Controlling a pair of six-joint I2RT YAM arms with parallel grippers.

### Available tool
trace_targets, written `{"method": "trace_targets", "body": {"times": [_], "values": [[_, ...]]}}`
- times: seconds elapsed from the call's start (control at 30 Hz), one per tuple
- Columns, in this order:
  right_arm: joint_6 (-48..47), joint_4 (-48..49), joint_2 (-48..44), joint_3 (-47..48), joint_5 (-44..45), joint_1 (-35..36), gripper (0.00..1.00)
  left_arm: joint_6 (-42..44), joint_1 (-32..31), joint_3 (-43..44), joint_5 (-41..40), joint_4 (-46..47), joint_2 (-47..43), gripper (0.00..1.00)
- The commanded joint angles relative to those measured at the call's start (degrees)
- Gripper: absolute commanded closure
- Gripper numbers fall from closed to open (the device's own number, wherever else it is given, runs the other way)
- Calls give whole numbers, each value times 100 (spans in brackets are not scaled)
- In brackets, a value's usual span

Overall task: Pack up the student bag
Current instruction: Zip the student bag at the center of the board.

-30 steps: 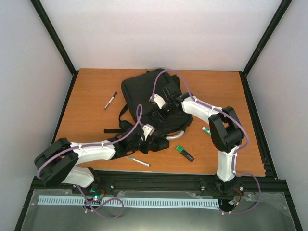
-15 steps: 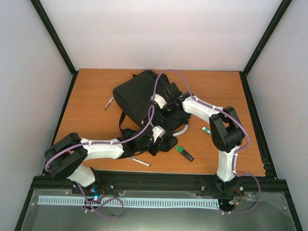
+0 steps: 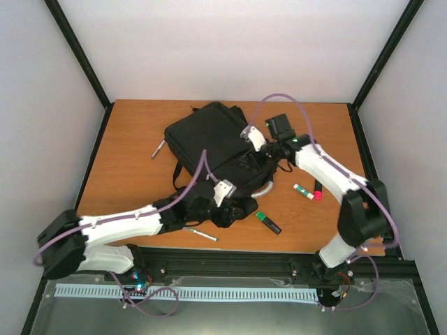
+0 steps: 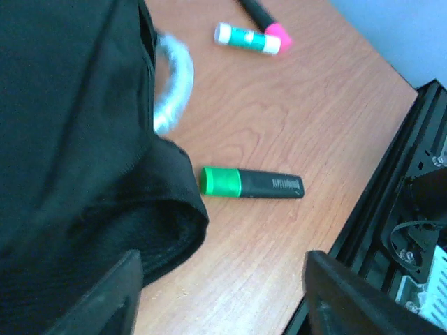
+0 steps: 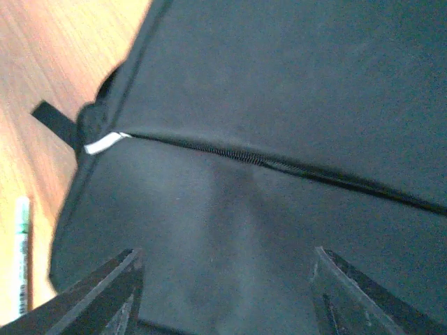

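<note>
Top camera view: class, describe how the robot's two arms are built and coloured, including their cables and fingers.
The left arm and right arm both have white tubular links joined by chunky black joints. A purple cable loops loosely along each one. Each wrist has a white piece, and the left gripper and right gripper each carry two dark, flat fingers.
</note>
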Motion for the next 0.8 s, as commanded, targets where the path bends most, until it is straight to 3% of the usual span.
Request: {"method": "trace_targets", "body": {"times": [0.0,0.1,0.3,0.37,0.5,0.77], "values": [[-263,-230,-1223,-178,90,-117,32,-274,-47,245,-775,-944,-1055,27],[-513,-575,-1862,-254,-6,-119,28,-640,-33,568,-1713,-1748,-1524,2],[-1140,-1875,-2461,-51,-362,-110,28,-1131,16,1388,-2838,-2960,-1761,0],[-1242,-2218,-2554,25,-339,-113,31,-1753,190,1568,-3208,-3474,-1676,0],[-1113,-2381,-2769,-266,-400,-83,37,-3039,641,1550,-3122,-4048,-1447,3],[-1113,-1089,-2622,-1811,139,524,49,-4529,752,401,-2354,-2189,-1199,27]]}}
